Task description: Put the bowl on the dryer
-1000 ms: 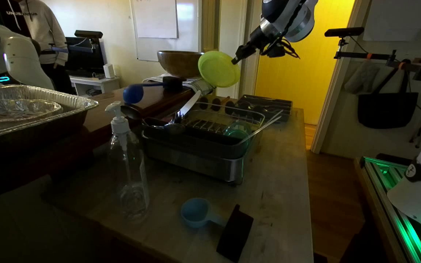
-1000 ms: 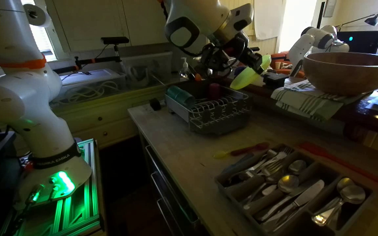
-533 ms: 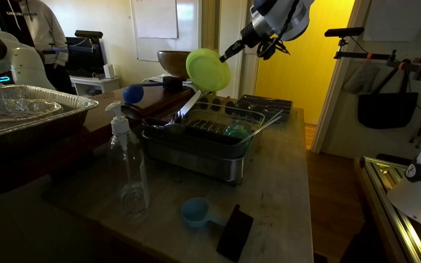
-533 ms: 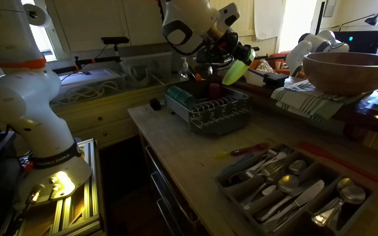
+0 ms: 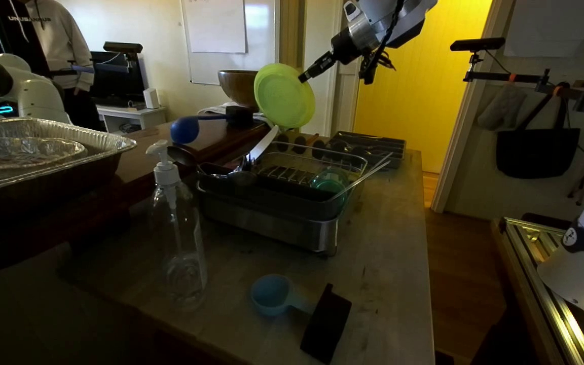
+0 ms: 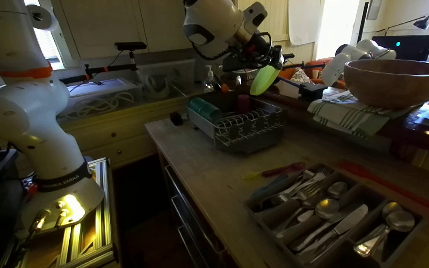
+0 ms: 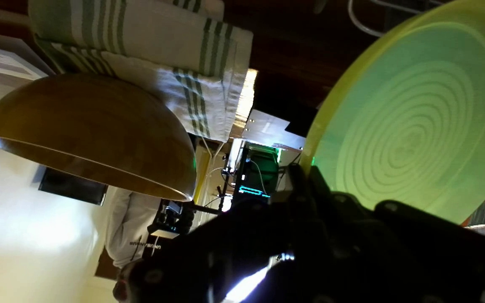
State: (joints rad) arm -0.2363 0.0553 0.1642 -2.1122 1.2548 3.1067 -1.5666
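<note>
In an exterior view: rack [image 6: 244, 141] mid-frame, cutlery tray [image 6: 278, 213] lower right, both on the counter [image 6: 192, 149]; in the rack, tumbler [image 6: 206, 110] at left, cup [image 6: 242, 103] farther right. Upper right, salad bowl [image 6: 397, 85] on a towel [image 6: 348, 113]. In an exterior view: pump bottle [image 5: 176, 248] left of centre, scoop [image 5: 270, 295] lower centre, before the rack. In both exterior views my gripper [image 5: 303, 77] holds the bowl [image 5: 283, 99] higher than the rack.

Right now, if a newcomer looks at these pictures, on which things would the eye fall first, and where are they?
Probably the lime-green bowl first: the gripper pinches its rim and holds it tilted in the air, higher than the grey drying rack. Next, perhaps the wide brown bowl on the striped towel, and the bright yellow panel in the background of an exterior view.
</note>
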